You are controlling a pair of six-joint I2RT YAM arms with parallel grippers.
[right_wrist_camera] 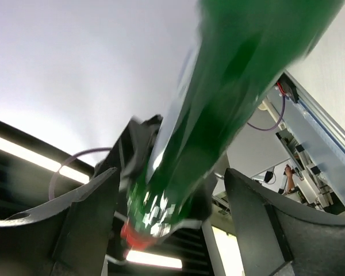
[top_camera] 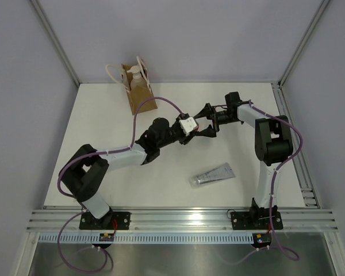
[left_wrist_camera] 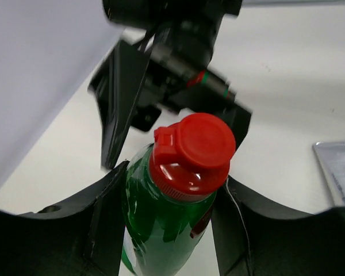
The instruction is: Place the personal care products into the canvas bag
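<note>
Green squeeze bottle [left_wrist_camera: 155,230] clamped in my left gripper [left_wrist_camera: 172,195]; right gripper [right_wrist_camera: 171,184] gapes around it, likely a handover toward the far-left canvas bag [top_camera: 141,99].

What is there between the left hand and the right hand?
The green bottle, gripped by the left hand, with the right hand open around it. Both wrist views show this.
</note>
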